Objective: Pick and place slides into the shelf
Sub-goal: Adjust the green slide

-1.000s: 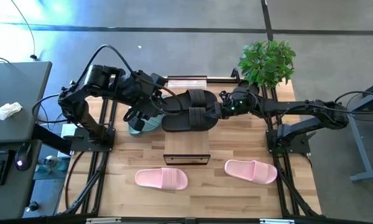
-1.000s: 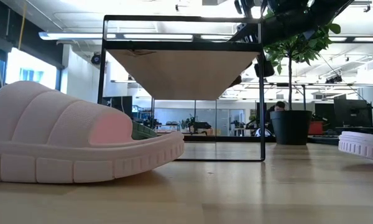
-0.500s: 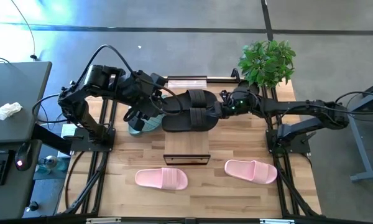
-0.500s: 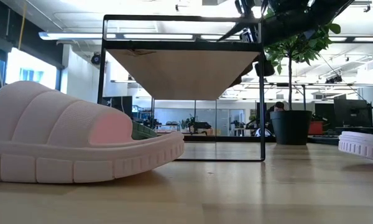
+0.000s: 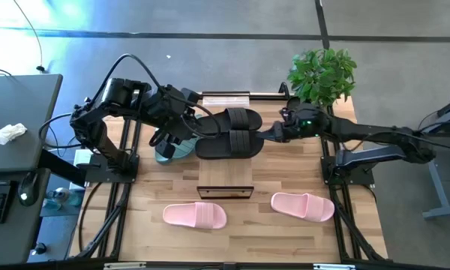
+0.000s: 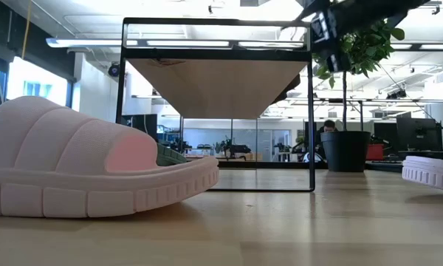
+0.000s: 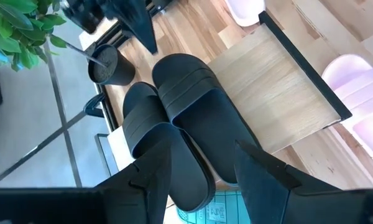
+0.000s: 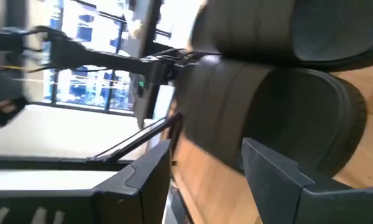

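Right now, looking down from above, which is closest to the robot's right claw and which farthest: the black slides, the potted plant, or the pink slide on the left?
From the right gripper:
1. Black slides, just beside it on the shelf.
2. Potted plant, behind it at the table's far corner.
3. Left pink slide, at the near edge, farthest.

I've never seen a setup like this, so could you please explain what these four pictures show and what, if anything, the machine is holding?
Two dark robot arms work at a wooden table. One picture looks straight down, one looks level across the tabletop, and two come from cameras on the arms' wrists. On the shelf, a small wood-topped rack, lie two black slides. The left gripper hovers empty above them. The right gripper is open beside them, holding nothing. Two pink slides lie on the table, a green slide under the left arm, and a potted plant stands at the far edge.
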Controlling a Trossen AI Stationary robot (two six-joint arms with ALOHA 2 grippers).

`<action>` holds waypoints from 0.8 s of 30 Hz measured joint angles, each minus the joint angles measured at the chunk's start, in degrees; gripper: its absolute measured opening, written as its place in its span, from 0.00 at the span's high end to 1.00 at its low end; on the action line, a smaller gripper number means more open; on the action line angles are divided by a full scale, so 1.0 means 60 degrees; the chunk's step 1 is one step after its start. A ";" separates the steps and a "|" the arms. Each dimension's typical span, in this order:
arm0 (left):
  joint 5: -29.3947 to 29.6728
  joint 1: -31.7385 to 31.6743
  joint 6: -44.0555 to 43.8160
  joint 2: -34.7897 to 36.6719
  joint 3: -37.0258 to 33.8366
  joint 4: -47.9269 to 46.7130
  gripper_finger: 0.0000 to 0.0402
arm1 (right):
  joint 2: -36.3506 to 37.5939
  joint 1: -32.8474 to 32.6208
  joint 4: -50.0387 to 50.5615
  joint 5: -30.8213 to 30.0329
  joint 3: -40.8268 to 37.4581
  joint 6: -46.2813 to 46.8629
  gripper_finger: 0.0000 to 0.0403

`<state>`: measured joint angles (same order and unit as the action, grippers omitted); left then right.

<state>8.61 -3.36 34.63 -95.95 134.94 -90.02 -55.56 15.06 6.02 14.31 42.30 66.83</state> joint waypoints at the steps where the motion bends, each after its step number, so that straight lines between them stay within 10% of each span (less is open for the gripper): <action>1: -0.0002 0.0000 0.0137 -0.0002 -0.0001 0.0000 0.61 | 0.0227 -0.0027 0.0087 0.0003 0.0000 -0.0146 0.54; 14: 0.3953 -0.0021 -0.1182 0.1058 -0.2795 -0.0005 0.61 | 0.2422 -0.0525 0.1145 -0.0835 0.0000 -0.1294 0.54; 24: 0.3211 -0.1328 -0.3118 0.2580 -0.6730 -0.0007 0.61 | 0.2566 -0.0530 0.1876 -0.0776 0.0000 -0.2061 0.54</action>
<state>27.88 -11.33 15.92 -80.47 94.56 -90.06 -40.16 11.88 17.27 9.65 42.30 54.47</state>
